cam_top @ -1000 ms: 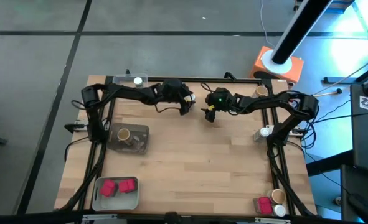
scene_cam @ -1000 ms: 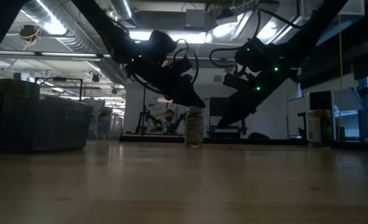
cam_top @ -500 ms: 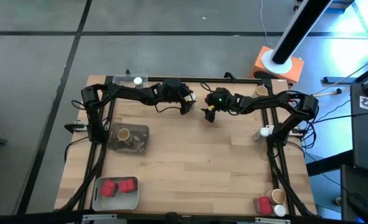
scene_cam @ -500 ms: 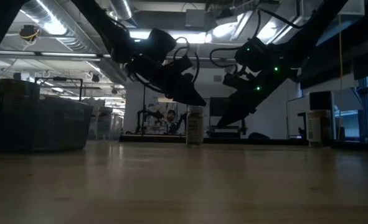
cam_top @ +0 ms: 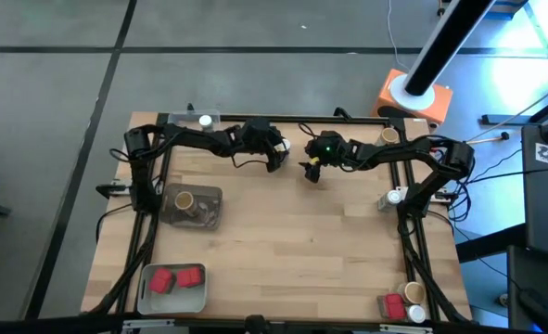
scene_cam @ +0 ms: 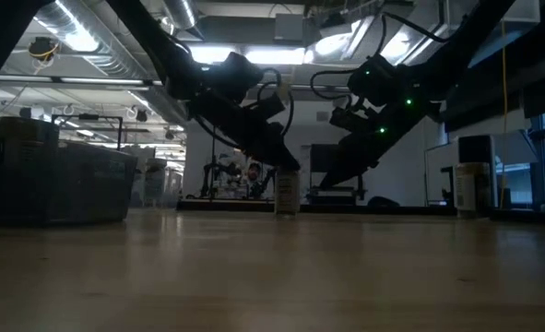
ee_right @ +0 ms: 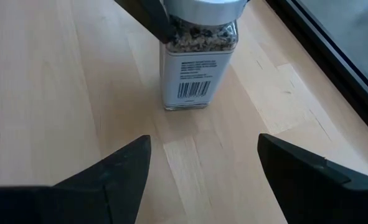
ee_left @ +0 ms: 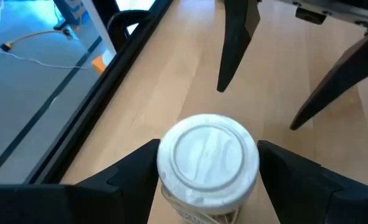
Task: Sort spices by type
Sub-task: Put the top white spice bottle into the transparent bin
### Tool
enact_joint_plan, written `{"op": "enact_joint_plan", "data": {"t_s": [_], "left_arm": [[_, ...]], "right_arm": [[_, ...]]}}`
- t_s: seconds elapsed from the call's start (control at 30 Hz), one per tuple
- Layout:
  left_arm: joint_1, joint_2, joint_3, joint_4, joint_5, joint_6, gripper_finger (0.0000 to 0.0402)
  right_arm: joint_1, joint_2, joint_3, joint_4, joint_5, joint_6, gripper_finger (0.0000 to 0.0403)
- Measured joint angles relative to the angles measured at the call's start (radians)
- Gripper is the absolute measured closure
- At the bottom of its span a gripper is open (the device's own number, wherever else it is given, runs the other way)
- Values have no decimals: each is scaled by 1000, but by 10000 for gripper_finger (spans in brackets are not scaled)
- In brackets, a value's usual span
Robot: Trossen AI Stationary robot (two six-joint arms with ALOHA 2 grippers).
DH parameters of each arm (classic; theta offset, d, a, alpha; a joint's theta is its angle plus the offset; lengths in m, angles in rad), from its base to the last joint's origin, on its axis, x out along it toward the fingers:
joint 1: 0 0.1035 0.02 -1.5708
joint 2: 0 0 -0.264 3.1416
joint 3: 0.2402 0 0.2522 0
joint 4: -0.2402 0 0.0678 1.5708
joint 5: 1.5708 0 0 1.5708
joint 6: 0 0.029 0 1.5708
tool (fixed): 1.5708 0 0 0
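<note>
Stood upright near the far edge of the light wooden table (cam_top: 301, 241): a clear spice jar with a white lid and a barcode label (ee_left: 207, 163), filled with speckled seasoning. Straddled by the left gripper (ee_left: 207, 177), fingers (ee_left: 131, 174) spread on either side of the lid, with no space visible on either side in the wrist view, not clamped. Left arm reached in from the left rear corner along the back rail, wrist angled down toward the jar. Faced from the opposite side by the right gripper (ee_right: 199, 165), fingers (ee_right: 118, 171) spread wide, nothing between them, tips lifted off the table just short of the jar's base; right arm stretched in from the right rear.

Close behind the jar, the dark frame rail at the table's back edge. Broad bare wood toward the front and centre. Farther out: a clear tray (cam_top: 193, 206) with a tan-lidded jar on the left, a grey tray (cam_top: 172, 289) with two red boxes at the front left, more containers at the front right corner.
</note>
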Motion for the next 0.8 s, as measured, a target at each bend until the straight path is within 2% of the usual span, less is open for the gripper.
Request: {"op": "enact_joint_plan", "data": {"t_s": [0.4,0.47,0.6,0.8], "left_arm": [[0,6,0,13,5,-3,153],[-3,6,1,10,19,-2,163],[-18,6,1,18,25,19,207],[-38,3,1,25,27,50,209]], "right_arm": [[0,0,0,13,0,0,109],[0,0,0,13,0,0,109],[0,0,0,13,0,0,109],[0,0,0,13,0,0,109]]}}
